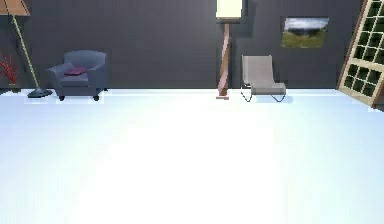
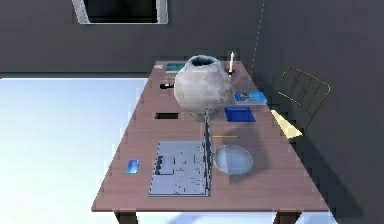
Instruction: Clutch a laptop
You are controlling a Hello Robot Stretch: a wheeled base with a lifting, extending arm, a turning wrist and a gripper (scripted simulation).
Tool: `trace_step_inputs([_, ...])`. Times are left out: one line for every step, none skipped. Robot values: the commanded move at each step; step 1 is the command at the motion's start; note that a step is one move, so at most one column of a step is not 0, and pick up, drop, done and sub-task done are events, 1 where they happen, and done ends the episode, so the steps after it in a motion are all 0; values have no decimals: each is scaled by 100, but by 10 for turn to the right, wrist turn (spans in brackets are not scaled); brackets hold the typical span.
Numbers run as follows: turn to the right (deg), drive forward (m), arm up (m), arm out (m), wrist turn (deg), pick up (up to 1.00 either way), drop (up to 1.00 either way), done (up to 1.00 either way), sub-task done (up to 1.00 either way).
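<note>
Where the table (image 2: 145, 135) ends nearest, a grey laptop (image 2: 180, 170) lies beside a bowl (image 2: 234, 159).

grey laptop (image 2: 180, 170), mottled grey vase (image 2: 204, 86), reddish-brown table (image 2: 145, 135), slate-blue armchair (image 1: 84, 76)

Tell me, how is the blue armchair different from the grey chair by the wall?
The armchair is dark blue, thick and padded, with full arms; the grey chair is pale, slim and sits on a thin frame. The armchair has a reddish cushion on its seat; the grey chair's seat is bare. Both stand by the dark wall.
</note>
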Motion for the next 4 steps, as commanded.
trace_step_inputs([0, 0, 50, 0, 0, 0, 0, 0, 0])
trace_step_inputs([0, 0, 22, 0, 0, 0, 0, 0, 0])
trace_step_inputs([0, 0, 0, 22, 0, 0, 0, 0, 0])
trace_step_inputs([0, 0, 0, 0, 450, 0, 0, 0, 0])
